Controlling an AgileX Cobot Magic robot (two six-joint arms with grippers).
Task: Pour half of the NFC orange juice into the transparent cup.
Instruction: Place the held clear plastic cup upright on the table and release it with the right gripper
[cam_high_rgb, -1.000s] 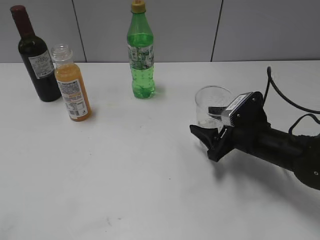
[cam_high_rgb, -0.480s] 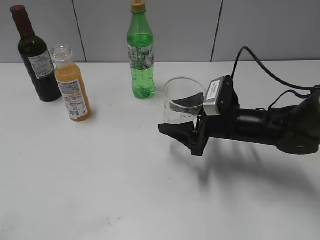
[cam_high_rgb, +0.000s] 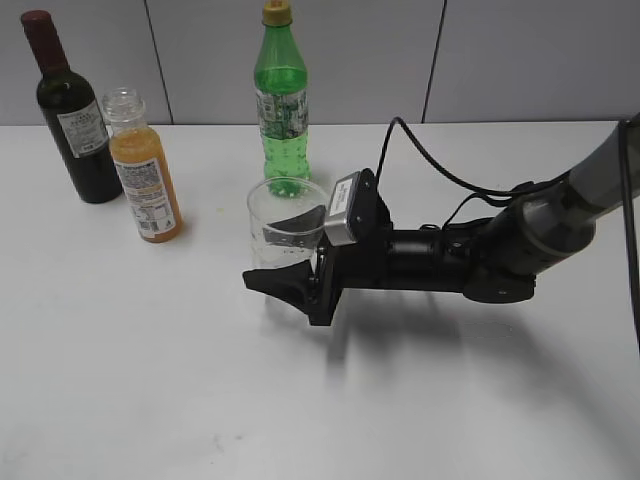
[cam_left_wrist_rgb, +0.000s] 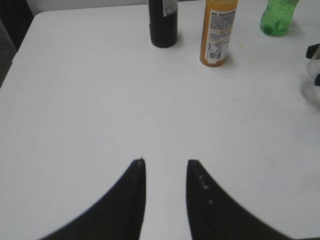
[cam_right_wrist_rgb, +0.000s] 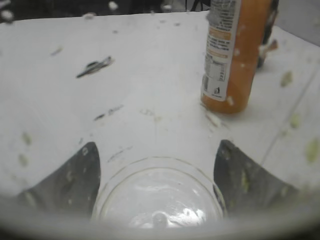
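Note:
The NFC orange juice (cam_high_rgb: 145, 190) stands uncapped at the back left of the white table; it also shows in the left wrist view (cam_left_wrist_rgb: 216, 35) and the right wrist view (cam_right_wrist_rgb: 232, 65). My right gripper (cam_high_rgb: 280, 255) is shut on the transparent cup (cam_high_rgb: 285, 225), upright and empty, right of the juice and in front of the green bottle. In the right wrist view the cup (cam_right_wrist_rgb: 157, 195) fills the space between the fingers (cam_right_wrist_rgb: 157, 145). I cannot tell whether the cup touches the table. My left gripper (cam_left_wrist_rgb: 165, 165) is open and empty over bare table, out of the exterior view.
A dark wine bottle (cam_high_rgb: 75, 120) stands just left of and behind the juice. A green soda bottle (cam_high_rgb: 283, 110) stands at the back, right behind the cup. The right arm and its cable stretch across the table's right half. A grey wall panel lies behind the table.
My right gripper has carried the cup from the right side of the table leftwards to the middle, closer to the juice. The bottles have not moved.

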